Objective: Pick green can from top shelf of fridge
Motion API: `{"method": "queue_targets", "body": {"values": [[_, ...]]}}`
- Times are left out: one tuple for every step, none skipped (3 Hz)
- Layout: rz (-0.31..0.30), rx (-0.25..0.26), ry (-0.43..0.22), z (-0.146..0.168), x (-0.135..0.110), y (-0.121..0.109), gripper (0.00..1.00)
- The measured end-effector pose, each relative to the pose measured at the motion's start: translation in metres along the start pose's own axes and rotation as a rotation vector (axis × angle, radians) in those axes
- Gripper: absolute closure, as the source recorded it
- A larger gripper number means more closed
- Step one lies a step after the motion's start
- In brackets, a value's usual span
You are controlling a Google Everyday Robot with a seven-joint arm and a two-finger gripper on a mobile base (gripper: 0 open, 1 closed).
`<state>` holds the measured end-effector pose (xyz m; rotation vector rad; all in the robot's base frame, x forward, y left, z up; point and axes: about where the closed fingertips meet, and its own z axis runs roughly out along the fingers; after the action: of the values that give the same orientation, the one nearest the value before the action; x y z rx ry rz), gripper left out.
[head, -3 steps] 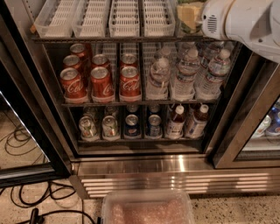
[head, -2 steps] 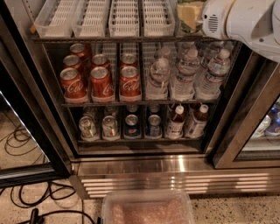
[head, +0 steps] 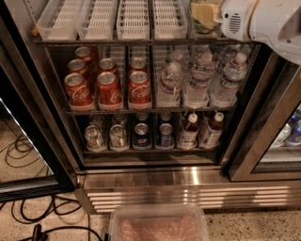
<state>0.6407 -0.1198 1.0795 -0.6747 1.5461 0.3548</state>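
Note:
The fridge [head: 188, 179] stands open in front of me, with a stainless frame and a ribbed steel base. Its top shelf [head: 141, 42] is a dark wire rack carrying white slotted lane trays [head: 134, 19], which look empty, and a clear tub [head: 201, 29] at the right with the pale yellow part of my gripper at it. The green can is not visible in this view. My white arm [head: 268, 23] reaches in from the upper right, and its end sits just right of the clear tub. The gripper itself is partly in view.
Red cola cans [head: 109, 89] and water bottles [head: 197, 80] fill the middle rack. Small cans and bottles [head: 141, 136] stand on the lowest rack. The black-edged door [head: 28, 141] hangs open at left, over floor cables [head: 28, 216]. A clear bin [head: 157, 223] sits at the bottom.

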Motion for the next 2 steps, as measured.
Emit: {"method": "queue_targets", "body": {"values": [[0.003,-0.028,-0.022,-0.0032,-0.0042,0.0020,1.00],[0.000,-0.029,-0.021,-0.0051,-0.0063,0.0036,1.00]]}}
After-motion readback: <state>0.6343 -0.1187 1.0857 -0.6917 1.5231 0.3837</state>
